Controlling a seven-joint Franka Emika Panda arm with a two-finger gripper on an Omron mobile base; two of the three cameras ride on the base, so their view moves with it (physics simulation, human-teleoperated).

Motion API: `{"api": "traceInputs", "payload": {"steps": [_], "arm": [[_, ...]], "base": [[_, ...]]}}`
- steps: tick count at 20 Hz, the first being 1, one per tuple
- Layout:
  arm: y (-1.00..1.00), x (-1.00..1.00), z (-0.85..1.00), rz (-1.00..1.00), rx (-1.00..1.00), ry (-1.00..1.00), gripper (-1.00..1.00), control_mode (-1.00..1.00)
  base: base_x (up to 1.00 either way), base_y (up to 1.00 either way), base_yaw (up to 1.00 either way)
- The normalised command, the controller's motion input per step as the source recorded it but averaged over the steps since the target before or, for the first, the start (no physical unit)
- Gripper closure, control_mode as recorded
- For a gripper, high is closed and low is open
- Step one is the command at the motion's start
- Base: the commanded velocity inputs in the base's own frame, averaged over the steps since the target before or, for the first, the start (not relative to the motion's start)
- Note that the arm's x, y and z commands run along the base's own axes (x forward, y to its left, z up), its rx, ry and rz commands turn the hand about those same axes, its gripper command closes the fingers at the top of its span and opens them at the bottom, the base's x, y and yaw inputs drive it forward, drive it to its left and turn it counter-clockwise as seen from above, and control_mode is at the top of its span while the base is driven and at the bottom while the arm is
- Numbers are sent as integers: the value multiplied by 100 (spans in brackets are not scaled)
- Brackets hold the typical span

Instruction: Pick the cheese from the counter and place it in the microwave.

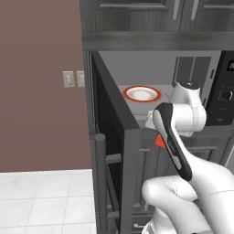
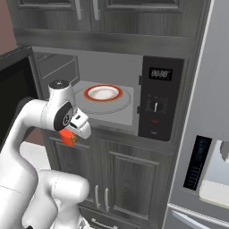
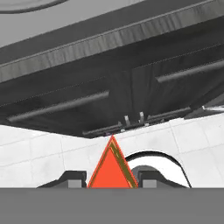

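- Dark panelled cabinets surround the microwave; its door hangs wide open to the left, a white tiled floor lies below, and a fridge stands to the right.
- Inside the cavity: a white plate with an orange rim on the round turntable. The floor in front of the plate looks bare.
- Tool is clenched on the cheese; the hand view shows the wedge standing between the two finger tips, its point away from the camera.
- Location of the cheese: held in the air, just below and in front of the cavity's front edge, not yet inside. From the right base view it shows as a small red-orange block under the hand; from the left base view, a red corner behind the forearm.
- Handling, judged: small and light, so weight is no concern. Likely firm enough to take a pinch, though a hard squeeze could dent it.
- Wedge faces taper, so a grip near the thin point could squirt it out. Best hold is across the flat sides at the thick end, as the fingers seem to sit now.
- Rind may be smooth; avoid jerks and tilts.
- Risk: clipping the sill or the door on entry.
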Motion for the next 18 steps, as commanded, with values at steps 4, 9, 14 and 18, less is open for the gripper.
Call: {"api": "traceInputs", "payload": {"steps": [4,9,14,18], "arm": [[-1,24,34,33,-9,-44,100,-100],[0,21,61,23,-8,-23,100,-100],[0,18,87,5,-5,0,100,-100],[0,46,40,1,-2,-13,100,-100]], "base": [[0,0,0],[0,0,0],[0,0,0],[0,0,0]]}}
